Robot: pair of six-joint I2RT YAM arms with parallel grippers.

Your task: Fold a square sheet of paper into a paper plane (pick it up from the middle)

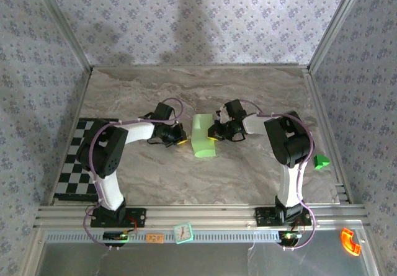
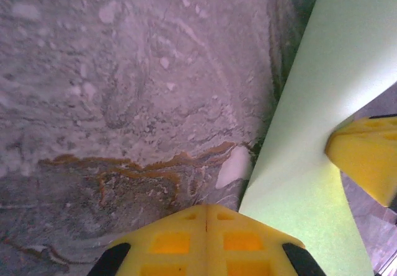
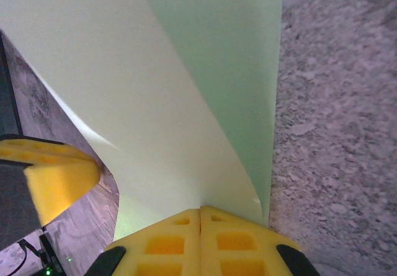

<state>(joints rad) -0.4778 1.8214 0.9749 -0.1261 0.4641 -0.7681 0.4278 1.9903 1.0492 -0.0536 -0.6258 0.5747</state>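
Mid-table on the marbled tabletop (image 1: 248, 90), both arms reach inward and meet at the square sheet of paper (image 1: 202, 141), which I watch from the overhead camera as a pale green strip lying between them, its near end curling up.

The right gripper (image 3: 200, 211) is clenched. Its yellow fingers (image 3: 236, 245) press together along a single seam, and the sheet rises straight out of that seam in a bowed, half-folded curve, so I read it as pinched there.

The left gripper (image 2: 206, 209) is clenched too, its pads meeting with nothing between them. Its tip sits low over the bare stone, just beside the paper's left edge. From my left wrist feed the sheet slants up past it on the right.

A small bright green block (image 1: 321, 162) rests well apart at the table's right rim. A black-and-white checkerboard (image 1: 77, 164) lies on the left side by the left arm.
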